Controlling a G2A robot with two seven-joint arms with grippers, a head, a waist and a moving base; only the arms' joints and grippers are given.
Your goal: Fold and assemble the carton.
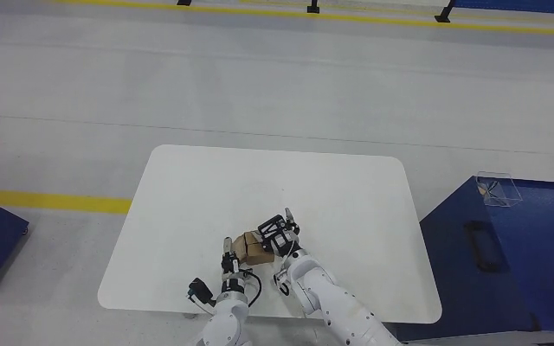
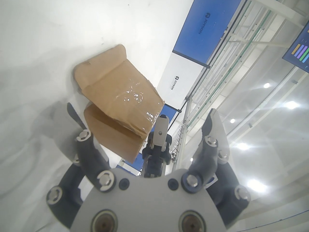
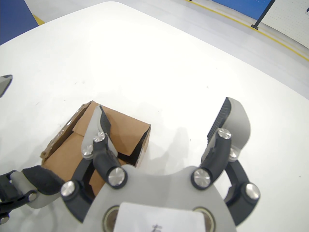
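Carton [image 1: 254,247] location: on the white worktop [image 1: 260,182], close to the edge nearest my body and between my two claws. From my right wrist, the carton [image 3: 125,134] sits with its top open: brown flaps lean inward and a dark gap shows at one corner. My right claw [image 3: 164,112] is spread wide. One finger [image 3: 95,126] hangs over the open top, and the other finger [image 3: 235,117] stands well clear over bare worktop. From above, my right claw [image 1: 275,221] is at the carton's far right corner and my left claw [image 1: 229,251] is just beside its left face. My left claw [image 2: 142,112] is also spread and pinches nothing. From my left wrist, the carton [image 2: 115,92] tilts beside one finger [image 2: 72,114], with a rounded flap raised and clear tape [image 2: 130,92] glinting across one face. A padded finger of my left claw [image 3: 38,177] lies at the carton's near corner (whether it actually touches the board, I cannot tell).
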